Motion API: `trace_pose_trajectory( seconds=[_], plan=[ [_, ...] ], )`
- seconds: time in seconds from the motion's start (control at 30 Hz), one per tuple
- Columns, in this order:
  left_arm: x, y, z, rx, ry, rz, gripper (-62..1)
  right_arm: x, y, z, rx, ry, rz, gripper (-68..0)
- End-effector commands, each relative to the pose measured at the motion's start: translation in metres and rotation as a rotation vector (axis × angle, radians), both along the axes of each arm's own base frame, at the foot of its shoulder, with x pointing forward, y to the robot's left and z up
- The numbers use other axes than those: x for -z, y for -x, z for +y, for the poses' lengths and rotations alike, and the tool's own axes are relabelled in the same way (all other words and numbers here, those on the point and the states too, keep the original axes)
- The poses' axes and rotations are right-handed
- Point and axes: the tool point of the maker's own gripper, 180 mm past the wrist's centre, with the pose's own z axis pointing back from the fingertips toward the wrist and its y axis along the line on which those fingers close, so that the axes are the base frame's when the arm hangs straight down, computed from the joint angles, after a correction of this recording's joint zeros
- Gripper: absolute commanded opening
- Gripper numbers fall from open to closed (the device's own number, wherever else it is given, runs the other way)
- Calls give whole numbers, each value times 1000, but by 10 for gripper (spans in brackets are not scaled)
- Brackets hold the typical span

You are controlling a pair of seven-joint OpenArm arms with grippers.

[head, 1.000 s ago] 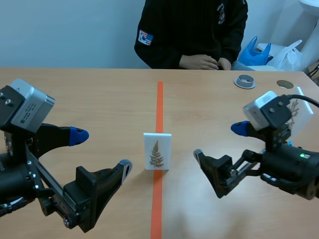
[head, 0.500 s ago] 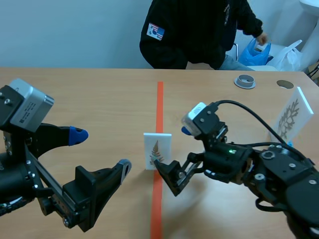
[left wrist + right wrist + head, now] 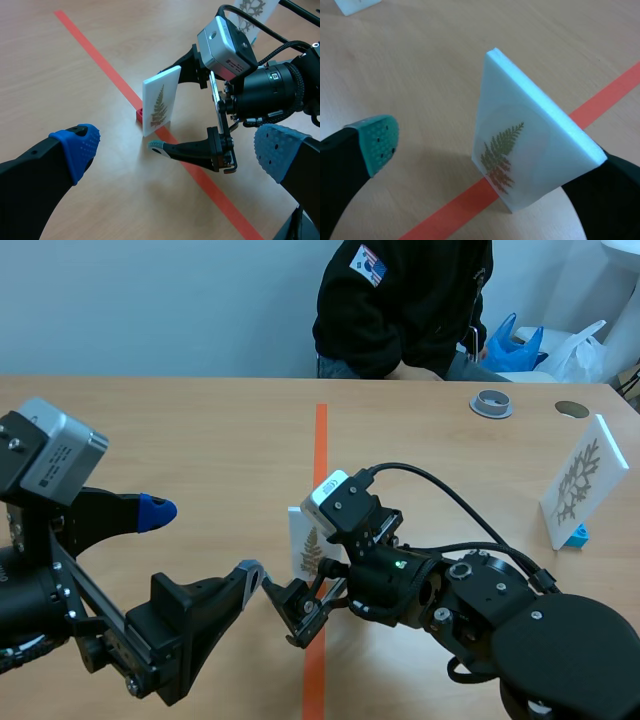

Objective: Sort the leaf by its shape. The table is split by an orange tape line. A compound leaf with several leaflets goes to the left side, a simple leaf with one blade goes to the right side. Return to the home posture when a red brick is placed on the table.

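A white card with a fern-like compound leaf (image 3: 311, 545) stands upright on the orange tape line (image 3: 320, 445), on a small red base (image 3: 140, 115). The right arm comes in from the right past the middle. Its right gripper (image 3: 312, 578) is open and straddles the card (image 3: 530, 145): the green pad (image 3: 377, 139) stands apart in front of the leaf face, and the other finger (image 3: 607, 192) is behind the card's far edge. My left gripper (image 3: 177, 150) is open, short of the card (image 3: 161, 100), holding nothing. In the scene view the left gripper (image 3: 205, 540) is low on the left.
A second white card with a lobed leaf (image 3: 580, 480) stands on a blue base at the right edge. A grey ring (image 3: 491, 402) lies at the back right. A person (image 3: 410, 300) sits across the table beside a blue bag (image 3: 515, 345).
The right arm swung from the right side to the middle, and its open fingers now straddle the fern card. The person leaned to the right. The left arm kept still.
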Motion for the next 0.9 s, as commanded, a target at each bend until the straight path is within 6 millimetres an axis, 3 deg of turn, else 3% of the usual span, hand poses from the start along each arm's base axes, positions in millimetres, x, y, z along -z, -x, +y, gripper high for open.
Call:
trace_pose_trajectory(
  seconds=[0.0, 0.57, 0.77, 0.87],
  plan=[
    [-6, -1, 0, -2, 22, -17, 14, -13, -10, -4, 10, -17, -42, -187],
    [-6, -1, 0, -2, 22, -17, 14, -14, -10, -4, 10, -18, -42, -432],
    [-6, 0, 0, -2, 23, -17, 14, -13, -10, -5, 10, -16, -42, -592],
    [-6, 0, 0, -2, 23, -17, 14, -16, -11, -5, 12, -26, -52, -628]
  ],
)
